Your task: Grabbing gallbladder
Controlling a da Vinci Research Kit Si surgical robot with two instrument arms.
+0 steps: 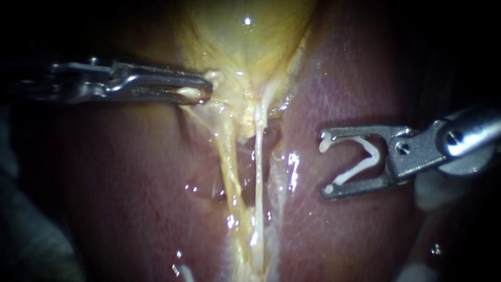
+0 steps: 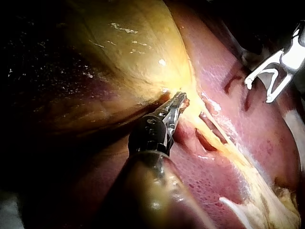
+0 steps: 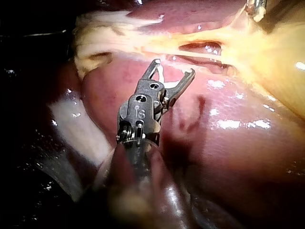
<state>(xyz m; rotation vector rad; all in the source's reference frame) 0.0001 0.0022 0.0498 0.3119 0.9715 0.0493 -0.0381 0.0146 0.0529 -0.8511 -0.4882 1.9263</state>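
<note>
Liver [image 1: 360,83] wet, pink, around yellow gallbladder [image 1: 245,44]

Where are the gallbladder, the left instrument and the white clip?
gallbladder [image 1: 245,42], endoscope view, its yellow wall.
left instrument [image 1: 206,87], endoscope view, its tip at the tissue.
white clip [image 1: 355,171], endoscope view, its lower arm.

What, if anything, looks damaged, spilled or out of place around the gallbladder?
Nothing stands out. The left instrument grips the gallbladder at its narrow end; the right instrument holds an open white clip over the liver. No tear or spill shows.
</note>
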